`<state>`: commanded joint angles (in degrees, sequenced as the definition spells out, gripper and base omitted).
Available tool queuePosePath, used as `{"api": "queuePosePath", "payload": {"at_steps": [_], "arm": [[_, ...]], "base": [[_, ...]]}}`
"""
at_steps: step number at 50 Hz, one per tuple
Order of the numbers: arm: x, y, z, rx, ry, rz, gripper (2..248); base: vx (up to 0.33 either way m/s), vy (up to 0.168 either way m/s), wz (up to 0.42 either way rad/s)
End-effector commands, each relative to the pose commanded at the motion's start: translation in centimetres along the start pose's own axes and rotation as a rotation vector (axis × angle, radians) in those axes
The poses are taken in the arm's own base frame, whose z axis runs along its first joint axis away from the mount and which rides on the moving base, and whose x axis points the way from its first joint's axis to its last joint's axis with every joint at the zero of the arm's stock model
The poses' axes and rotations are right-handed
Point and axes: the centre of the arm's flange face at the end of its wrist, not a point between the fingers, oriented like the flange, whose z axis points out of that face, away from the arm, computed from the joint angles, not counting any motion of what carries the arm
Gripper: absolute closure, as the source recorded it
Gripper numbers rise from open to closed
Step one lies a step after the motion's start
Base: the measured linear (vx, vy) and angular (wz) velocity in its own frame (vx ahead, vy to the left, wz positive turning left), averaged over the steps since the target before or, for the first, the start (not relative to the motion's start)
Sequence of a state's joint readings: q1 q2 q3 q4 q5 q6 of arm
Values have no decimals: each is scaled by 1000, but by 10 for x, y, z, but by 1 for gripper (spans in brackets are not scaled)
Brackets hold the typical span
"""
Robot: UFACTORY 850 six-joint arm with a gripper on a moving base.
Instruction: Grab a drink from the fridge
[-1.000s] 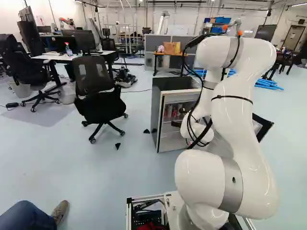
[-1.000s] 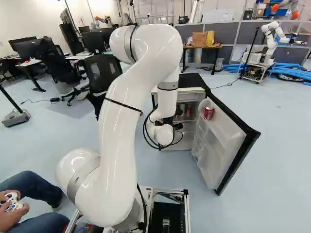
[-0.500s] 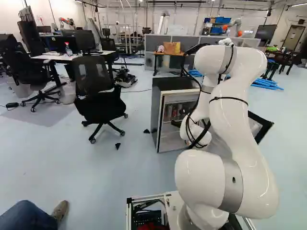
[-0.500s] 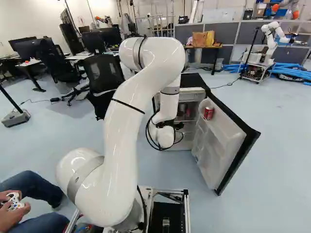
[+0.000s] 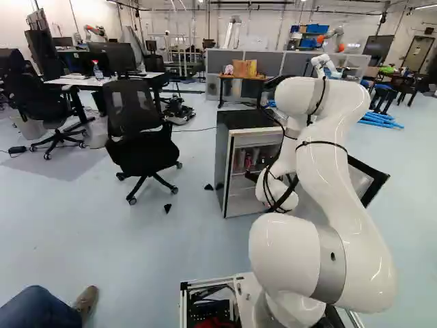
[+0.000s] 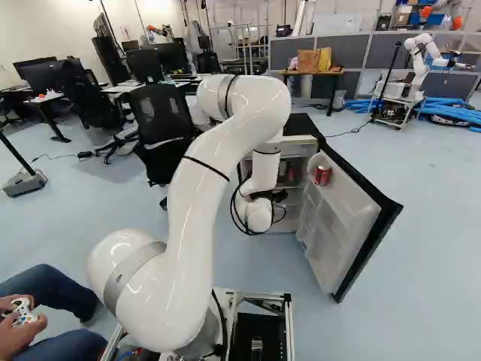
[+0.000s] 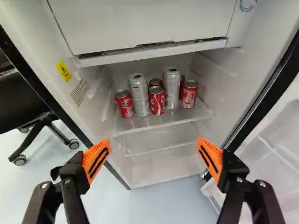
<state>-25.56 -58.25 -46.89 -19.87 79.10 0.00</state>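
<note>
The gripper point(image 6: 278, 196) is partly hidden by the wrist, just outside the fridge point(image 5: 250, 164), whose door stands open. In the wrist view the gripper point(image 7: 154, 141) stands wide open, nothing between its orange pads. Ahead of it, cans stand upright on a shelf point(image 7: 163, 120): short red ones, including a front middle can point(image 7: 157, 101), an outer can point(image 7: 124, 104) and another point(image 7: 189, 94), plus two tall silver cans, one point(image 7: 139, 94) and another point(image 7: 171, 88). More red cans are partly hidden behind. Another red can point(image 6: 322, 175) sits in the door.
The open fridge door point(image 6: 347, 222) reaches out right of the gripper. Above the can shelf is a white compartment point(image 7: 145, 23). An office chair point(image 5: 140, 133) stands left of the fridge. Another robot point(image 6: 421, 60) is at the back right. A seated person's legs point(image 6: 56, 289) are beside the base.
The arm's raised elbow has come down and forward, and the wrist has shifted slightly toward the fridge. The base, the fridge and the can in its door have not moved.
</note>
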Motion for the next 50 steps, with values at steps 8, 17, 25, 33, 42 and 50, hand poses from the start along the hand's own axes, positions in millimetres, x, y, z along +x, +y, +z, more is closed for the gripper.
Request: {"api": "queuePosePath", "payload": {"at_steps": [8,17,25,33,42,50], "arm": [[-7,6,10,-17,19,4,3],[-17,12,22,-38,21,8,3],[-26,18,33,-57,24,11,3],[-35,24,44,-76,27,13,3],[-46,31,57,-99,38,16,3],[-53,38,68,-119,56,17,3]], "base": [[0,0,0],[0,0,0],[0,0,0],[0,0,0],[0,0,0],[0,0,0]]}}
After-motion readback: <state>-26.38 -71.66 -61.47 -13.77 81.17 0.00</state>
